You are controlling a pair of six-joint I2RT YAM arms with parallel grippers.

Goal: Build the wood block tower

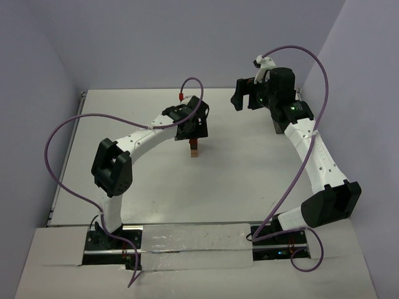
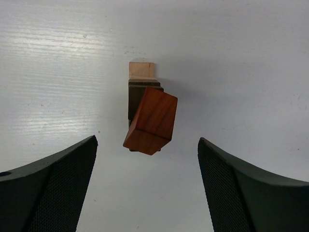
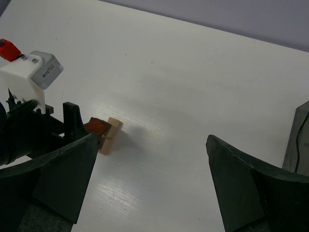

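Observation:
The wood block tower (image 1: 194, 149) stands near the table's middle. In the left wrist view, seen from above, its reddish-brown top cube (image 2: 152, 121) sits twisted on a dark brown cube (image 2: 137, 94), and a light tan cube (image 2: 141, 70) shows beneath. My left gripper (image 1: 194, 134) hovers directly over the tower, open (image 2: 147, 188), with its fingers (image 2: 58, 193) wide apart and touching no cube. My right gripper (image 1: 238, 99) is raised at the back right, open (image 3: 154, 193) and empty. It looks down at the tower (image 3: 107, 134) from a distance.
A grey translucent bin (image 3: 298, 140) stands at the right, partly behind the right arm (image 1: 275, 126). The left wrist camera housing (image 3: 29, 77) shows at the left of the right wrist view. Purple cables loop over both arms.

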